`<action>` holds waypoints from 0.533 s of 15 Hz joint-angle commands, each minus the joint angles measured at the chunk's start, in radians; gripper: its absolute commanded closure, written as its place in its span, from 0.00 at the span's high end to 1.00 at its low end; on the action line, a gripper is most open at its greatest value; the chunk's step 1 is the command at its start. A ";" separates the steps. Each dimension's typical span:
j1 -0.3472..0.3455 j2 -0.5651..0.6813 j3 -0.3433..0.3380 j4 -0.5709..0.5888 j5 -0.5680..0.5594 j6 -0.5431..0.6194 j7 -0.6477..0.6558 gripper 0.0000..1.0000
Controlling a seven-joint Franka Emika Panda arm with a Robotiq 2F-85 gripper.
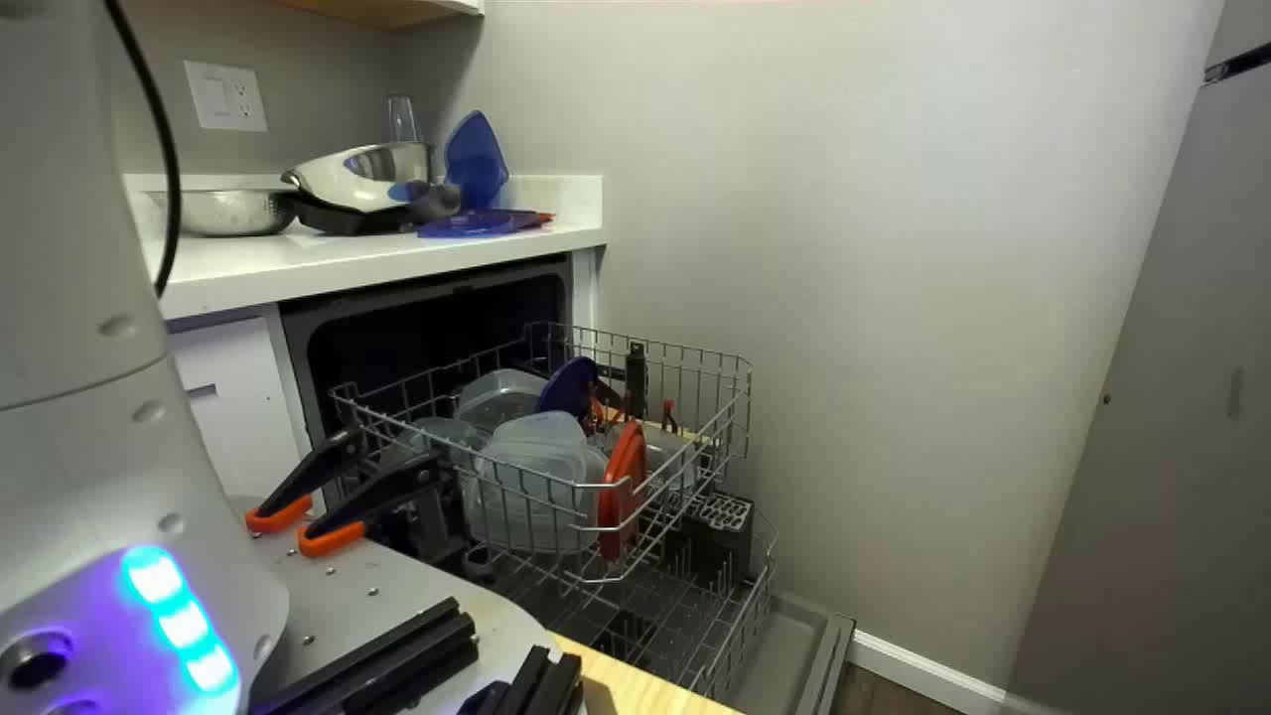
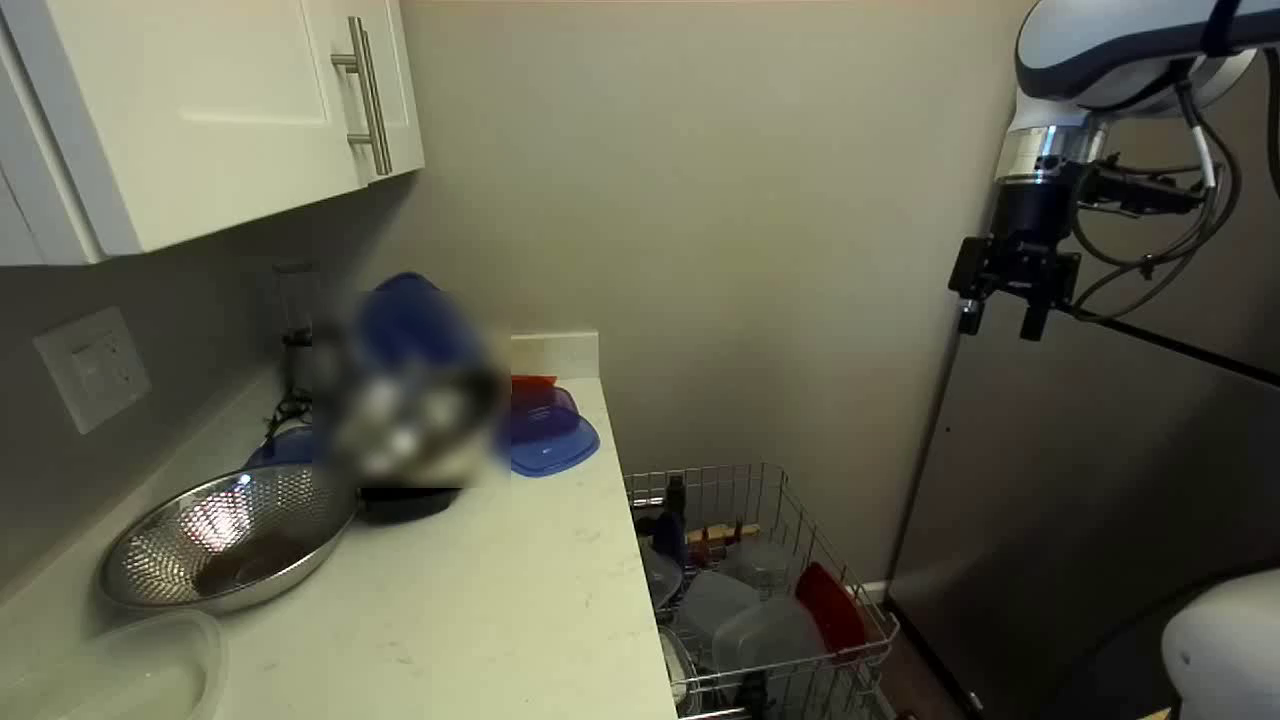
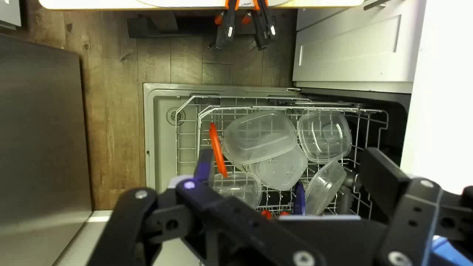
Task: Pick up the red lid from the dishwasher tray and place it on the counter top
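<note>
In an exterior view, the thin orange-red plastic lid (image 1: pixel 623 492) stands edgewise in the grey wire dishwasher tray (image 1: pixel 588 486). In an exterior view, my black gripper (image 2: pixel 1000 322) hangs high, jaws apart. Wrist view: I should centre over the lid before straddling it.

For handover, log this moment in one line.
black two-finger tool: open, empty | thin red plastic lid: on edge in grey wire dishwasher tray | white slab counter top: placement pending

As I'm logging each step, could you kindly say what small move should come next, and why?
Perhaps shift the open end effector sideways toward the red lid: in the wrist view, the lid stands on edge, well off the end effector's midline.
</note>
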 commanded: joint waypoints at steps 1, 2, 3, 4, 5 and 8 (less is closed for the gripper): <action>-0.021 0.002 0.015 0.002 0.007 -0.002 -0.009 1.00; -0.021 0.002 0.015 0.002 0.007 -0.002 -0.009 1.00; -0.021 0.002 0.015 0.002 0.007 -0.002 -0.009 1.00; -0.021 0.002 0.015 0.002 0.007 -0.002 -0.009 1.00; -0.021 0.002 0.015 0.002 0.007 -0.002 -0.009 1.00; -0.022 0.017 0.015 0.005 0.000 0.006 -0.014 1.00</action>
